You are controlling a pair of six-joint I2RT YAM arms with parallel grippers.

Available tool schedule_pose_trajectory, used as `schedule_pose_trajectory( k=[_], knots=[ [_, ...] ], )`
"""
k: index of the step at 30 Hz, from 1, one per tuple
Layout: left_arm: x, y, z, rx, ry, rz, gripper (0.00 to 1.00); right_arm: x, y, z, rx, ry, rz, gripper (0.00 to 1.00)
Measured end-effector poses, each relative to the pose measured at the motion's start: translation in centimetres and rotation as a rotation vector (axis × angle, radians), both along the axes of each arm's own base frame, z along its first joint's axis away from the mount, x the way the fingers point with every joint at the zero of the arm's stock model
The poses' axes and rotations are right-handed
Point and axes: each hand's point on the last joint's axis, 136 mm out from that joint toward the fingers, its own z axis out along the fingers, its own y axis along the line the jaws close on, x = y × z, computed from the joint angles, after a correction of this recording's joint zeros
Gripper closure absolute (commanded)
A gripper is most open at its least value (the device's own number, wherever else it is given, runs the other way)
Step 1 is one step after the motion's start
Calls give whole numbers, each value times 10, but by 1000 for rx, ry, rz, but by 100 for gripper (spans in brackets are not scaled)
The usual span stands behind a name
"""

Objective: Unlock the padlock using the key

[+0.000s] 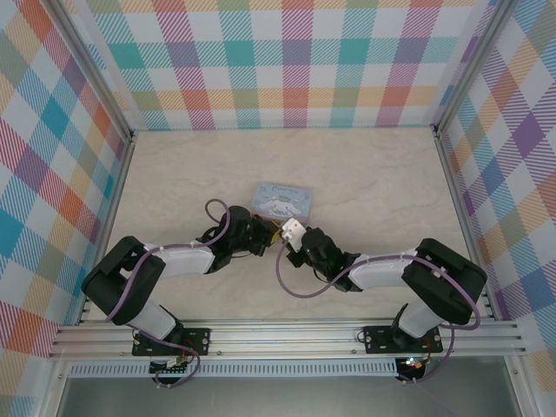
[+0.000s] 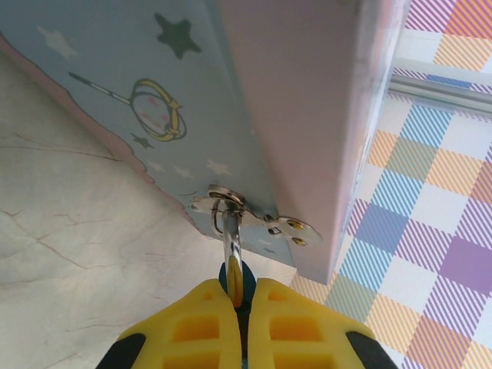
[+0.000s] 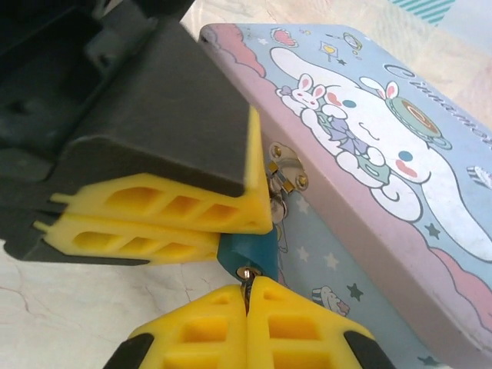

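Roughly at the middle of the worktop [image 1: 382,182] lies the light-blue tin [image 1: 282,198], lid up, with both arms meeting at its side wall facing the near edge. From above, the two wrists crowd that spot, and the padlock and key are too small to make out there.

The left wrist camera gives the shackle [image 2: 231,231]: a thin silvery loop threaded through the hasp [image 2: 265,215] on the tin's side wall. It runs straight down into the left gripper [image 2: 241,296], whose yellow fingers are pressed together on the padlock's teal body.

The right wrist camera shows the padlock [image 3: 244,250] from its other end, with the body poking out past the left gripper's stacked fingers. Its long axis runs from the hasp away from the tin wall: shackle end toward the tin, bottom end toward the right gripper [image 3: 246,300]. That gripper's fingers are squeezed together on the key [image 3: 246,278], a small dark sliver with a bright tip. The key lies in line with the padlock's long axis and appears to touch the bottom of the body, though whether it sits inside the keyhole cannot be told.
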Motion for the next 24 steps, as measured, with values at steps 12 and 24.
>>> schedule_pose_trajectory(
  k=[12,24],
  knots=[
    [2,-8,-3,-2,-5,-3,100,3,-6,-2,325,399,-46,100],
    [-1,-4,-4,40,-13,-18,57,14,-21,-16,280,472,-121,100]
  ],
)
